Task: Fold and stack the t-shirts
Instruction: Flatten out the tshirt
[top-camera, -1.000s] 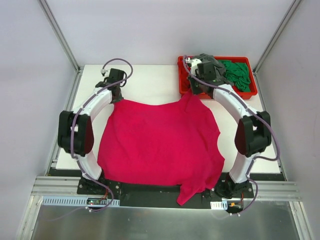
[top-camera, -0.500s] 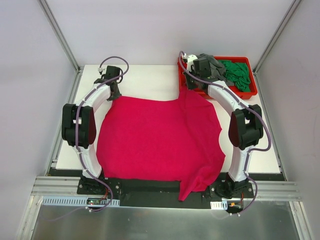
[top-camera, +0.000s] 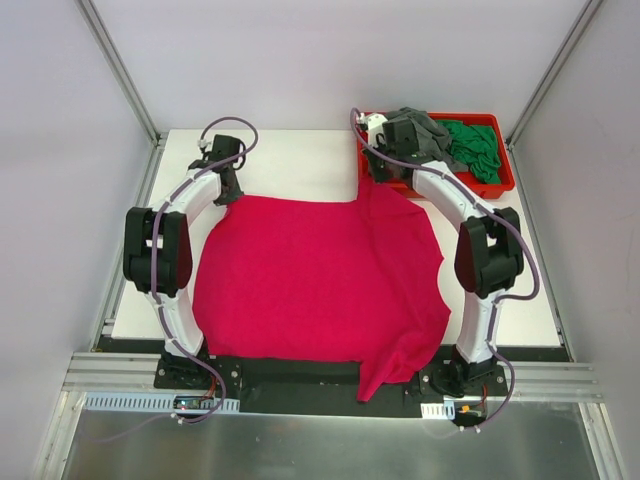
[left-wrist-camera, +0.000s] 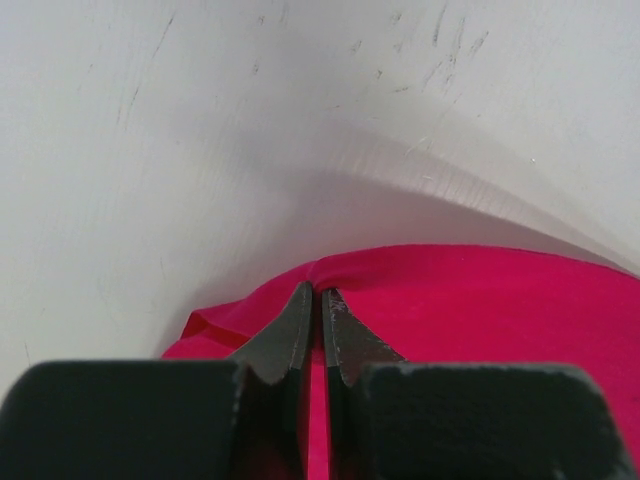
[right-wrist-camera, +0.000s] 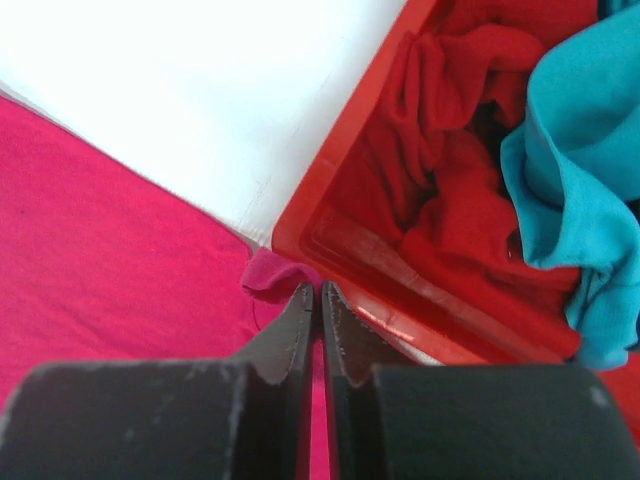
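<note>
A large magenta-pink t-shirt (top-camera: 320, 280) lies spread over the white table, its near corner hanging over the front edge. My left gripper (top-camera: 228, 188) is shut on the shirt's far left corner (left-wrist-camera: 330, 275). My right gripper (top-camera: 377, 172) is shut on its far right corner (right-wrist-camera: 275, 275), lifted against the red tray's rim. Grey (top-camera: 425, 128) and green (top-camera: 472, 148) shirts lie bunched in the tray. The right wrist view shows dark red (right-wrist-camera: 450, 170) and teal (right-wrist-camera: 575, 160) shirts in it too.
The red plastic tray (top-camera: 500, 185) stands at the table's far right corner, its wall (right-wrist-camera: 345, 215) right beside my right fingertips. Bare white table (top-camera: 300, 160) shows beyond the shirt's far edge. Enclosure walls close in at the back and both sides.
Both grippers have pulled the shirt's far corners away from me and slightly to the left. The far edge now lies straighter and the cloth flatter. Movement has slowed in the last half second.
</note>
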